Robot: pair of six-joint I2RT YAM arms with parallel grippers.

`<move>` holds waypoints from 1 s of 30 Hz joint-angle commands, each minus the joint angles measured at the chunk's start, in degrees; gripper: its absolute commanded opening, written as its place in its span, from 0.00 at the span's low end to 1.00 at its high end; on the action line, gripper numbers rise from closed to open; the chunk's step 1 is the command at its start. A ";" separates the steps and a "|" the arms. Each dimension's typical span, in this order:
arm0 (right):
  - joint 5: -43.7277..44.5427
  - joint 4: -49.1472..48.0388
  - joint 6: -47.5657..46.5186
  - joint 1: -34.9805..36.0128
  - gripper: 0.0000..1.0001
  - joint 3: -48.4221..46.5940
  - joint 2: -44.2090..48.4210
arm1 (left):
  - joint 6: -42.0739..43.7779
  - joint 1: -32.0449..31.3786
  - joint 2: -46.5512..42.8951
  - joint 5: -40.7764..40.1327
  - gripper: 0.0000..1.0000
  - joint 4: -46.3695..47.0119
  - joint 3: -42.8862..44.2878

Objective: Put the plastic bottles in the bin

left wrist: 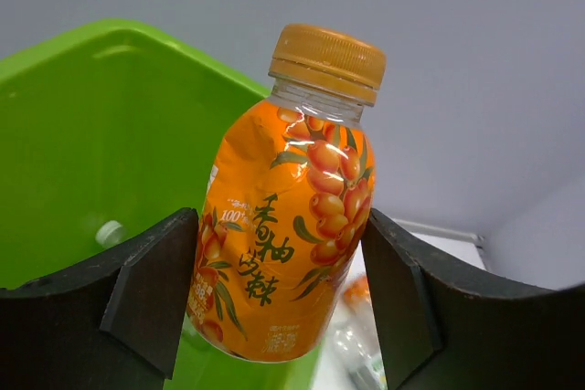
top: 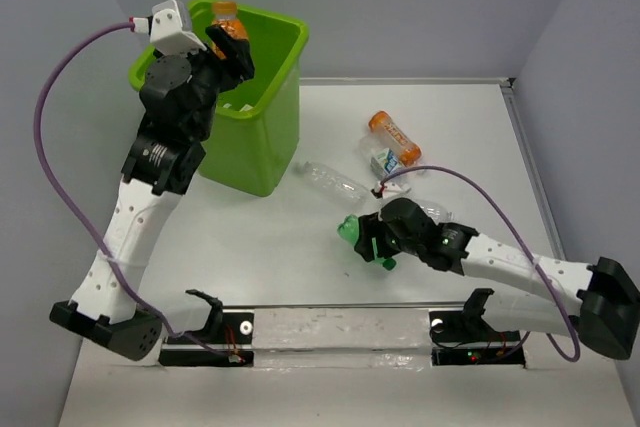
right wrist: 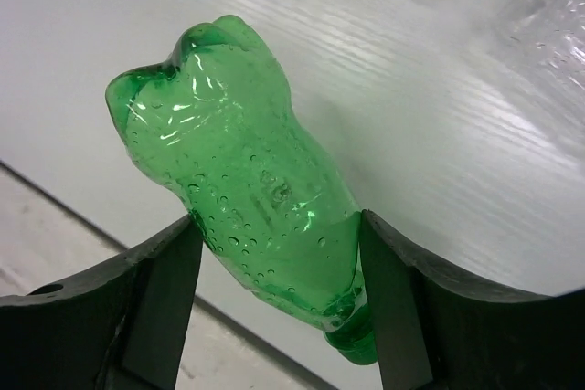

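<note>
Top external: lime-green square bin (top: 250, 137), tapered walls, rolled rim

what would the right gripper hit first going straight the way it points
Likely the table: the right gripper, with the green bottle between its fingers, points down at bare tabletop. Depth is unclear.

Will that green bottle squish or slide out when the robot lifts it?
The see-through green plastic bottle looks empty, so it is probably light. Its thin walls would likely squash a bit under the right end effector. Droplets on its walls hint it may be slippery, and being round, it could roll if dropped.
</note>
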State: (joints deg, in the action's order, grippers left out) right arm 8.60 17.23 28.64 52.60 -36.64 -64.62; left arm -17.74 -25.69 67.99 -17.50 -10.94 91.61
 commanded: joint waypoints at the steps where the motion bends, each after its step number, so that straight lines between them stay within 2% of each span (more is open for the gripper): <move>1: 1.95 2.01 3.35 4.17 0.41 -3.25 8.08 | -2.55 6.61 7.49 2.54 0.44 2.59 4.01; 4: 0.72 2.10 2.39 4.88 0.40 -5.89 12.04 | -3.62 9.08 9.97 3.26 0.83 0.84 5.77; 6: 0.28 1.84 1.07 4.88 0.38 -9.82 12.85 | -3.53 9.08 8.93 4.31 0.99 1.61 4.47; 8: 1.06 1.31 -1.90 4.88 0.37 -13.52 11.72 | -3.79 9.08 4.10 6.33 0.99 3.72 -0.35; 11: 2.99 0.96 -6.73 4.88 0.37 -24.83 6.64 | -3.71 9.08 -3.54 7.30 0.99 6.37 -5.46; 15: 3.35 -1.32 -12.90 4.88 0.37 -34.96 -0.83 | -3.09 8.99 -12.25 9.75 0.99 4.36 -11.09; 16: 3.27 -2.02 -13.96 4.88 0.37 -39.95 -2.25 | -3.09 8.91 -15.66 10.63 0.99 3.74 -12.32; 19: 3.00 -4.58 -18.00 4.88 0.37 -48.40 -9.01 | -3.01 8.99 -20.86 16.25 0.99 1.01 -18.56; 20: 2.57 -4.32 -19.84 4.88 0.37 -55.13 -11.12 | -2.83 8.91 -24.36 19.92 0.99 0.40 -22.06; 22: 2.30 -4.40 -21.69 4.88 0.37 -61.94 -17.80 | -2.74 8.91 -28.93 22.41 0.99 -2.94 -25.41; 23: 2.47 -4.32 -23.35 4.88 0.37 -68.84 -20.17 | -2.74 8.99 -30.44 24.51 0.99 -5.21 -28.83; 25: 2.39 -4.31 -25.55 4.88 0.37 -75.73 -27.44 | -2.83 8.91 -34.21 26.97 0.99 -7.68 -32.10; 27: 2.91 -4.40 -26.62 4.88 0.37 -86.45 -32.74 | -3.70 8.99 -36.60 29.09 0.99 -9.62 -37.45; 29: 3.17 -4.58 -28.02 4.88 0.37 -93.93 -40.79 | -5.80 8.99 -39.50 32.51 0.99 -10.33 -42.45; 30: 3.44 -4.93 -28.03 4.88 0.37 -101.18 -43.55 | -6.86 8.91 -40.29 34.00 0.99 -9.63 -44.40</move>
State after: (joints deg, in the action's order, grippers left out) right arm 10.81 14.48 5.45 57.10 -122.19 -99.29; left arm -21.56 -16.78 30.63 7.31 -17.19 54.26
